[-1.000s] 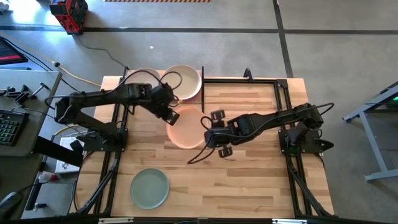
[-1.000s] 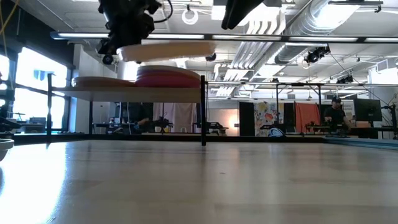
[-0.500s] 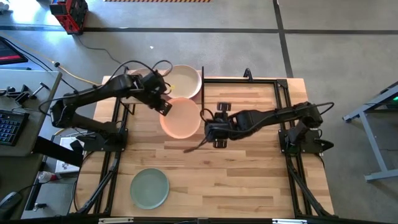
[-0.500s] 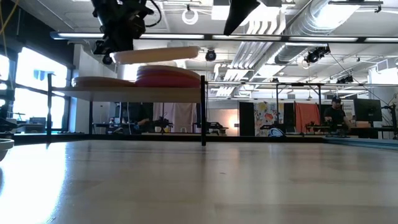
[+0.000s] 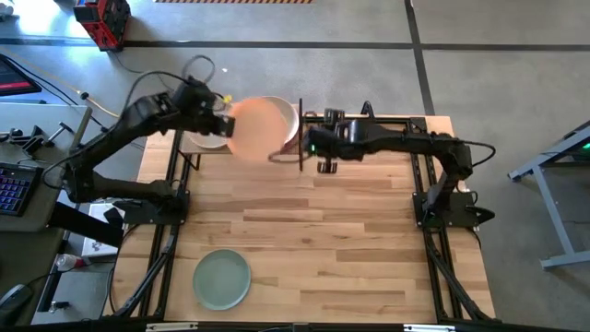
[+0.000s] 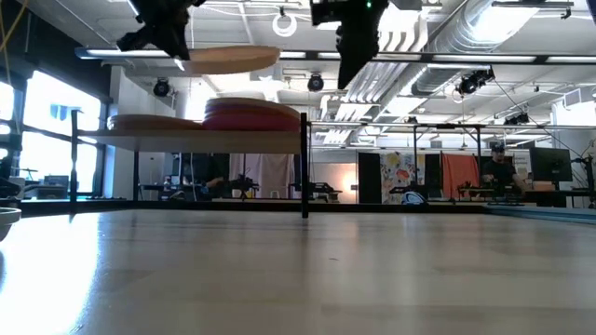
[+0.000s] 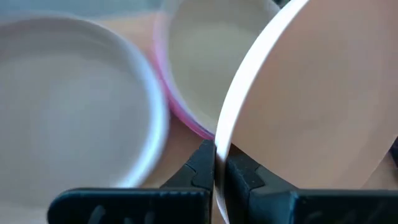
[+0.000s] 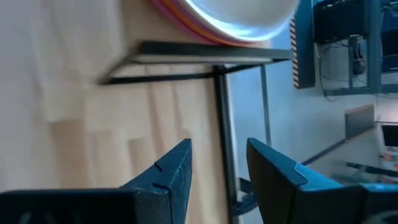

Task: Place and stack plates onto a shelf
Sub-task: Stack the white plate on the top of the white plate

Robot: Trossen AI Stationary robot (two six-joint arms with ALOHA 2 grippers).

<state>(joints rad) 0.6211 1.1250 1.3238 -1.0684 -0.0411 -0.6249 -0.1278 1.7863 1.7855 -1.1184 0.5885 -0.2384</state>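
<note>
My left gripper (image 5: pixel 224 124) is shut on a peach plate (image 5: pixel 254 129) and holds it in the air over the shelf (image 6: pixel 200 140) at the table's far left. Two stacks rest on the shelf. One is topped by a cream plate (image 7: pixel 199 56) on magenta ones (image 6: pixel 251 116), the other by a pale plate (image 7: pixel 68 106). My right gripper (image 8: pixel 217 168) is open, hovering by the shelf's right end (image 5: pixel 323 148) and touching nothing. A mint green plate (image 5: pixel 221 279) lies flat on the table near its near-left corner. My left gripper pinches the peach plate's rim (image 7: pixel 222 134) between its two fingers, at the plate's left edge, coming steeply down from the table's left. The plate is lifted clear, nearly level, above the stacks on the shelf (image 6: pixel 228 60).
The shelf's black metal frame and corner post (image 6: pixel 304 163) stand between my two grippers. The wooden tabletop (image 5: pixel 350 240) stretches bare from the shelf to the near edge, save for the mint green plate. People and benches show in the room behind.
My left gripper has carried the peach plate from over the table's middle up and toward the far edge, so it now hangs above the shelf's stacks. My right gripper has moved toward the far edge, from beside the plate to the shelf's right end.
</note>
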